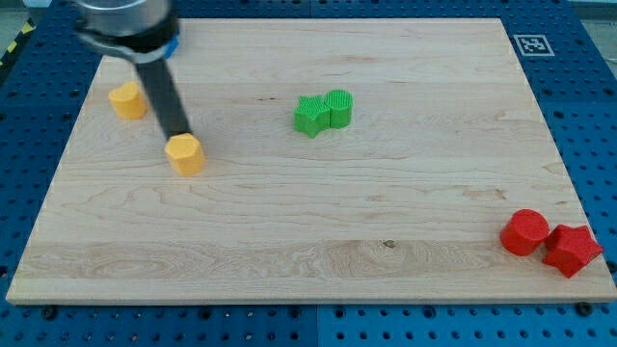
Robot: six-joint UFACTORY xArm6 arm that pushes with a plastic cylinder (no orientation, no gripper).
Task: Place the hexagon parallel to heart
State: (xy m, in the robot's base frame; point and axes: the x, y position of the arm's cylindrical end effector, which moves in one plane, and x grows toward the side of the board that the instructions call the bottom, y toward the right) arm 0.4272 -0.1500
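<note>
In the camera view, my tip (181, 136) is touching the far edge of the yellow hexagon (185, 154), which is sitting on the left part of the table (386, 241). The yellow heart (127, 100) is lying near it, farther away and more to the left. There are no jaws on this rod, so nothing is being grasped. The hexagon looks close to the heart but seemingly not yet lined up beside it, so some pushing is probably remaining.

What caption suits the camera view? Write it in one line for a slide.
My tip touches the yellow hexagon block, the yellow heart block up-left of it on the wooden board.
</note>
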